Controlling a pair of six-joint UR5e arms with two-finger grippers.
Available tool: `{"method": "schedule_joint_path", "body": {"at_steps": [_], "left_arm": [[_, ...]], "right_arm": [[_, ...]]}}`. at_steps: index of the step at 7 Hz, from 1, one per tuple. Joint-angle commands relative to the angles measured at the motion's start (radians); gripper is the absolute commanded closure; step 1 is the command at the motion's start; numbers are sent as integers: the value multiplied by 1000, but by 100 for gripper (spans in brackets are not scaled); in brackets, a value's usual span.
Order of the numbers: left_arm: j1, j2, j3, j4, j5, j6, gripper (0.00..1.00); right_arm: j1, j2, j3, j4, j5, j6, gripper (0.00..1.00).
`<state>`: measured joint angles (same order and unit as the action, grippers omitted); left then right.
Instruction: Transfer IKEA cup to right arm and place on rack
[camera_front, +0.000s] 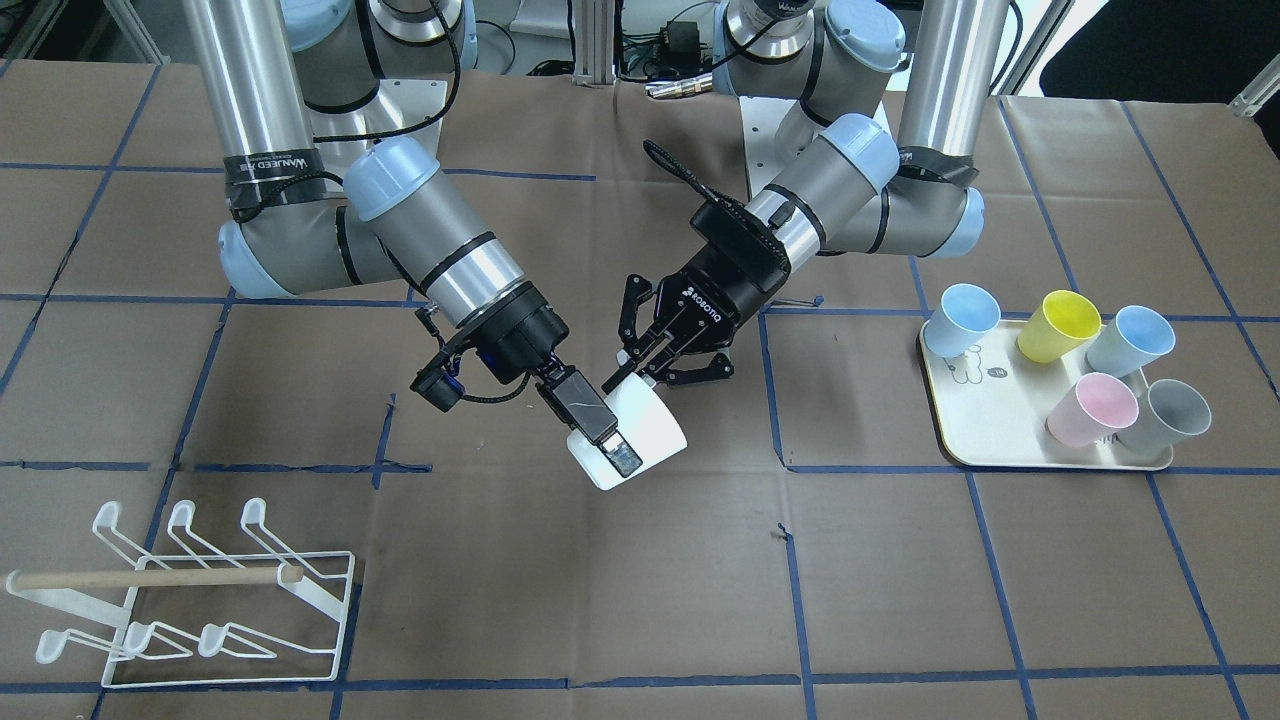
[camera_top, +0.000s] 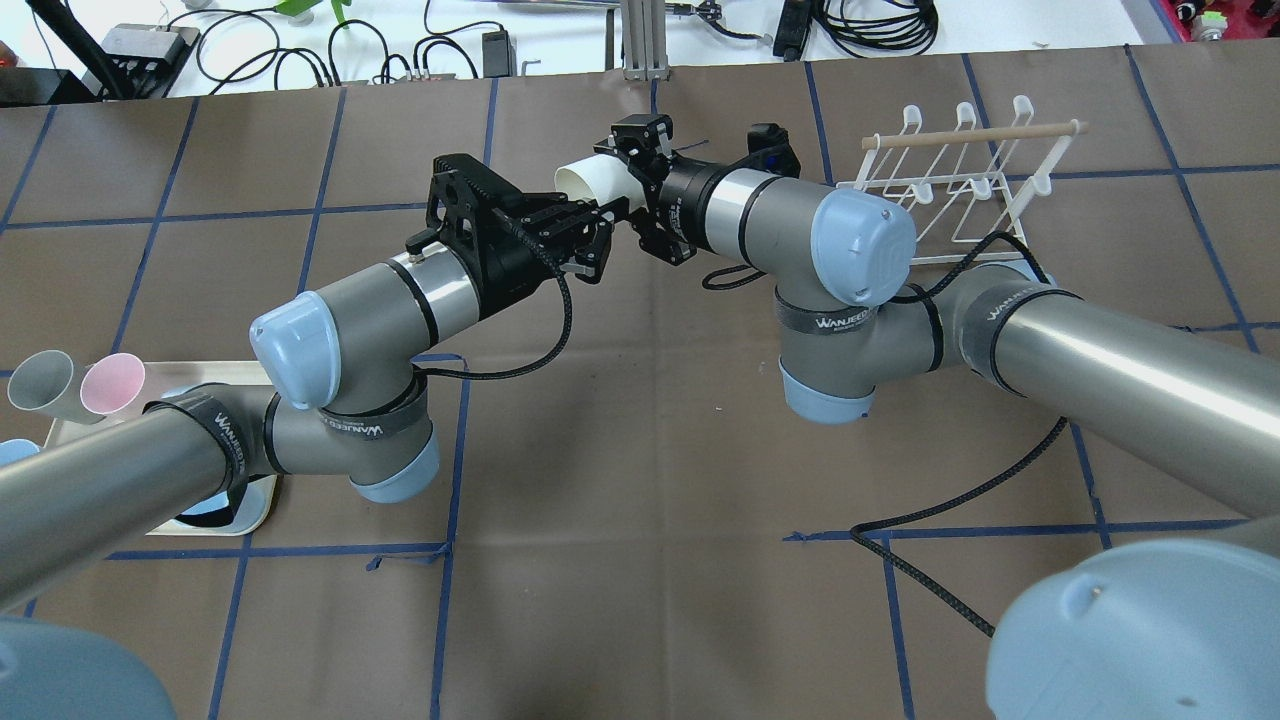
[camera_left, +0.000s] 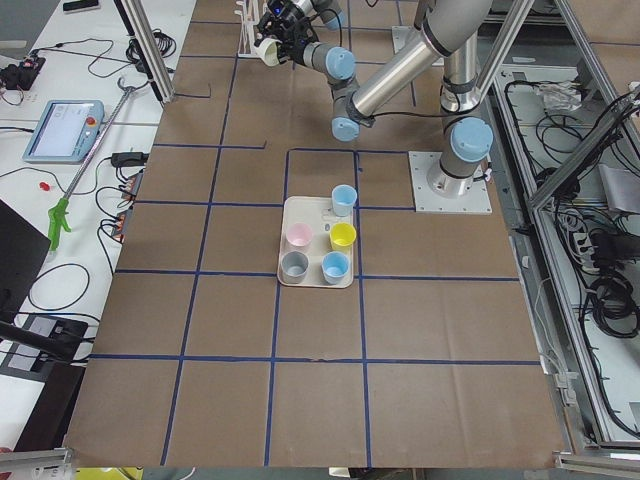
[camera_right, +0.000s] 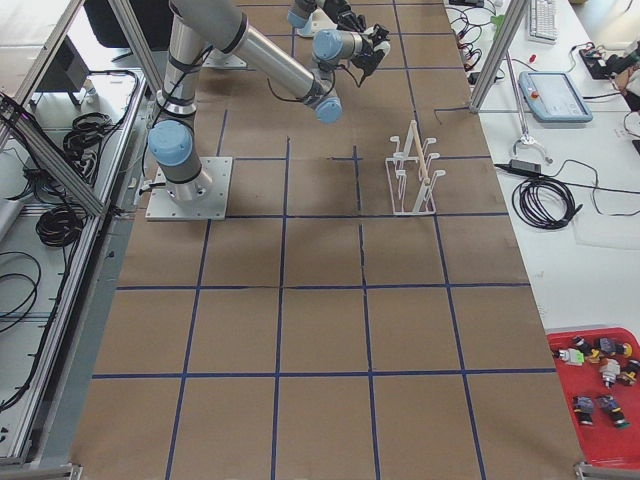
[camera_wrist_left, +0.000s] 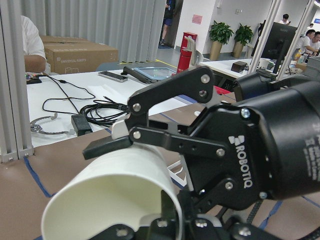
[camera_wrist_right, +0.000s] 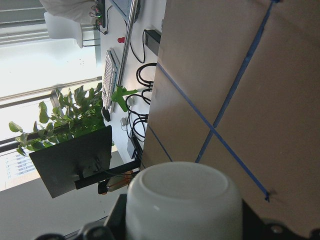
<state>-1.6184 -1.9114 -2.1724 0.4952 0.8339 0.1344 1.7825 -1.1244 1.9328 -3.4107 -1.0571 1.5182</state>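
Observation:
The white IKEA cup (camera_front: 650, 425) hangs above the table's middle, tilted on its side between both arms. My left gripper (camera_front: 632, 368), the ROBOTIQ one, is shut on the cup's rim; in the left wrist view my right gripper's upper pad (camera_wrist_left: 107, 145) lies on the outer wall of the cup (camera_wrist_left: 115, 185). My right gripper (camera_front: 615, 445), with flat fingers, clasps the cup from the base end. The rounded base of the cup (camera_wrist_right: 185, 200) sits between its jaws in the right wrist view. The white wire rack (camera_front: 180, 590) with its wooden bar stands empty on my right.
On my left a cream tray (camera_front: 985, 400) carries several upright coloured cups, among them a yellow cup (camera_front: 1058, 325) and a pink cup (camera_front: 1090, 410). Brown paper with blue tape lines covers the table. A braided cable (camera_top: 540, 340) loops off the left wrist.

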Motion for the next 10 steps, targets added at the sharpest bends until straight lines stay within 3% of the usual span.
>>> {"method": "schedule_joint_path", "body": {"at_steps": [1, 3, 4, 5, 7, 9, 10], "left_arm": [[6, 2, 2, 0, 17, -47, 1], [34, 24, -9, -1, 19, -47, 1], [64, 31, -12, -1, 16, -47, 1], [99, 46, -20, -1, 8, -47, 1], [181, 121, -72, -19, 11, -47, 1], [221, 178, -55, -172, 22, -47, 1], [218, 245, -6, -381, 139, -47, 1]], "right_arm": [[0, -2, 0, 4, 0, -1, 53], [0, 0, -3, 4, 2, -7, 57], [-3, -5, -17, 7, 2, -15, 67], [-21, -5, -18, 11, 3, -59, 70], [-90, -8, -12, 10, 3, -322, 70], [-188, -17, -15, 5, -8, -590, 70], [-213, -49, -15, 10, -12, -716, 70]]}}
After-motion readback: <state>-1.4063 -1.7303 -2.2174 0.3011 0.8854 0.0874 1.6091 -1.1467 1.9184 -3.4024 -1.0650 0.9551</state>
